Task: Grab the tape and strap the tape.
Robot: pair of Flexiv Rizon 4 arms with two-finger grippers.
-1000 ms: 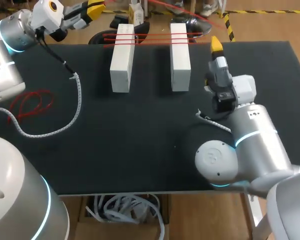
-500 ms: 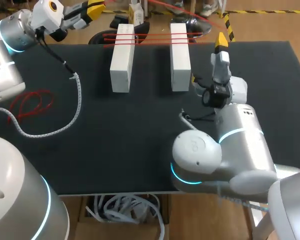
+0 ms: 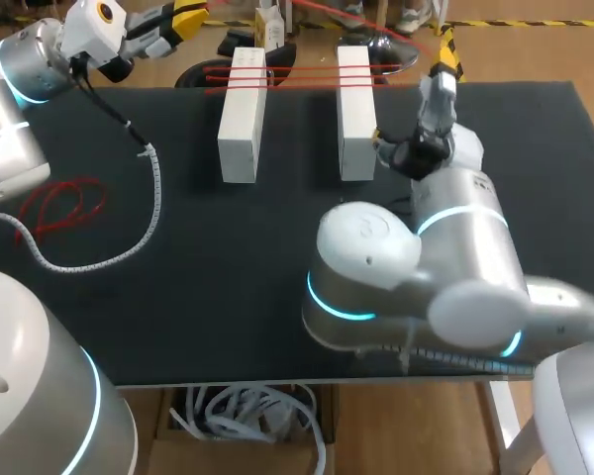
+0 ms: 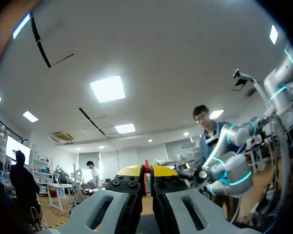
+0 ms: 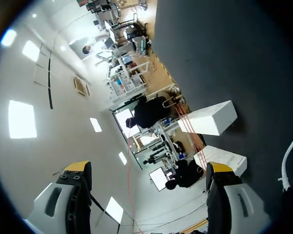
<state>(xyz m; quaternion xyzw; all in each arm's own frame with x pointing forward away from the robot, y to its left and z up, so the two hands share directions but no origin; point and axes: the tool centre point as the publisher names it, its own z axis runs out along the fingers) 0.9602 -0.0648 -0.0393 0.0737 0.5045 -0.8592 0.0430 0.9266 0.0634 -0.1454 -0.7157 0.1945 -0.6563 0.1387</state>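
Two white blocks (image 3: 242,114) (image 3: 356,111) stand side by side at the table's far edge. Thin red tape (image 3: 297,75) runs across both in several strands. My left gripper (image 3: 190,17) hangs beyond the far left corner, off the table. It is shut on a red strand of the tape (image 4: 147,169), pinched between its yellow tips (image 4: 147,170). My right gripper (image 3: 442,57) is at the far edge, just right of the right block, and stands wide open (image 5: 149,170) with nothing between its fingers. Ahead of it are both blocks (image 5: 210,118) (image 5: 222,158) and the red strands (image 5: 185,124).
A loose tangle of red tape (image 3: 64,208) lies near the table's left edge. A white spiral-wrapped cable (image 3: 153,198) trails from my left arm across the left part of the black tabletop (image 3: 257,277). My right arm's bulky elbow (image 3: 366,262) hangs over the middle right.
My right arm has swung its gripper toward the far edge, past the right block's end, and its elbow has shifted left. The left arm, blocks and tape have stayed put.
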